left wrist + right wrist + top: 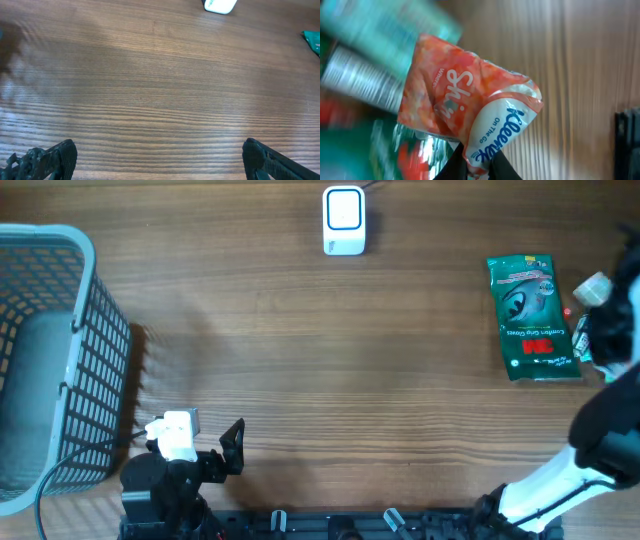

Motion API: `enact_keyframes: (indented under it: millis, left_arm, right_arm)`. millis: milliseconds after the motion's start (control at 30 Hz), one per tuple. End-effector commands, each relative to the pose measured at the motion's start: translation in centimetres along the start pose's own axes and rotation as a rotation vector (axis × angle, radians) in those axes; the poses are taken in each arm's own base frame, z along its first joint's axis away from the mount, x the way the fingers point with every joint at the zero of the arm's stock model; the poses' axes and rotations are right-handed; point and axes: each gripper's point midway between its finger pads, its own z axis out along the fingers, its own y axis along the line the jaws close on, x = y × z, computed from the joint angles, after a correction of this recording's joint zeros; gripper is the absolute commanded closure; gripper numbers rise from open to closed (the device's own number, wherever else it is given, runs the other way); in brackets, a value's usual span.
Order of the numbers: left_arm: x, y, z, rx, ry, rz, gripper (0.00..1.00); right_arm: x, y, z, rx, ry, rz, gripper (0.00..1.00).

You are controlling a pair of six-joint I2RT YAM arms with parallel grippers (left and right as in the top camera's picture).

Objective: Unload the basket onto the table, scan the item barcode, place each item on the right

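Right claw (479, 167): it pinches just the bottom corner of the tissue pack (470, 100), up over the right end of the bench (300, 380).
Left claw (157, 152): wide, holding nothing, well above bare wood.
Might drop: the pinch is small and the pack is soft, so it could slip out.
Might not beep: I cannot see the barcode. The pack is crumpled, and the scanner (343, 222) is well apart.
Might bump: the green packet (533, 320) lies just beside.
Basket (100, 330): I see nothing in it.
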Motion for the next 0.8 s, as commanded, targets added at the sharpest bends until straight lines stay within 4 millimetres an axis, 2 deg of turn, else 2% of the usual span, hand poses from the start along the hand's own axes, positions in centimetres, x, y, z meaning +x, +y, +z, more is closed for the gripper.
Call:
enact_keyframes:
  millis: [0, 100, 167, 200, 233, 267, 300, 367, 400, 467, 533, 600, 633, 767]
  left_arm:
    - [-0.1, -0.1, 0.0, 0.006, -0.009, 0.005, 0.00]
    - [-0.1, -0.1, 0.0, 0.006, -0.009, 0.005, 0.00]
    - [-0.1, -0.1, 0.0, 0.006, -0.009, 0.005, 0.00]
    - [-0.1, -0.1, 0.0, 0.006, -0.009, 0.005, 0.00]
    - [-0.1, -0.1, 0.0, 0.006, -0.009, 0.005, 0.00]
    - [-0.1, -0.1, 0.0, 0.006, -0.009, 0.005, 0.00]
    - [-0.1, -0.1, 0.0, 0.006, -0.009, 0.005, 0.00]
    - [-0.1, -0.1, 0.0, 0.006, -0.009, 0.005, 0.01]
    - [-0.1, -0.1, 0.0, 0.006, -0.009, 0.005, 0.00]
    - [-0.1, -0.1, 0.0, 0.006, -0.009, 0.005, 0.00]
    - [-0.1, -0.1, 0.0, 0.006, -0.009, 0.005, 0.00]
    - [-0.1, -0.1, 0.0, 0.006, -0.009, 0.005, 0.00]
    - [-0.1, -0.1, 0.0, 0.006, -0.009, 0.005, 0.00]
    - [-0.1, -0.1, 0.0, 0.006, -0.009, 0.005, 0.00]
  right_arm:
    - [-1.8, -2.1, 4.7, 0.040, 0.050, 0.106, 0.87]
    - [-0.8, -0.9, 6.6, -0.038, 0.112, 0.031, 0.87]
    - [-0.1, 1.0, 6.3, -0.140, 0.173, -0.046, 0.85]
    - [-0.1, 2.1, 5.3, -0.196, 0.192, -0.098, 0.64]
    - [-0.3, 2.9, 4.1, -0.240, 0.201, -0.145, 0.38]
    - [-0.6, 3.2, 2.9, -0.267, 0.206, -0.166, 0.23]
    - [-0.9, 3.4, 1.2, -0.288, 0.218, -0.175, 0.03]
    - [-1.6, 3.2, -1.8, -0.317, 0.224, -0.205, 0.00]
    - [-2.1, 2.2, -4.3, -0.317, 0.223, -0.218, 0.00]
    - [-2.0, 0.5, -7.4, -0.329, 0.244, -0.239, 0.01]
    - [-0.7, -0.1, -10.5, -0.431, 0.285, -0.342, 0.00]
    - [1.6, -1.5, -14.1, -0.566, 0.350, -0.457, 0.00]
    - [2.1, -1.7, -15.3, -0.622, 0.342, -0.513, 0.00]
    - [3.0, -4.9, -20.6, -0.791, 0.164, -0.694, 0.00]
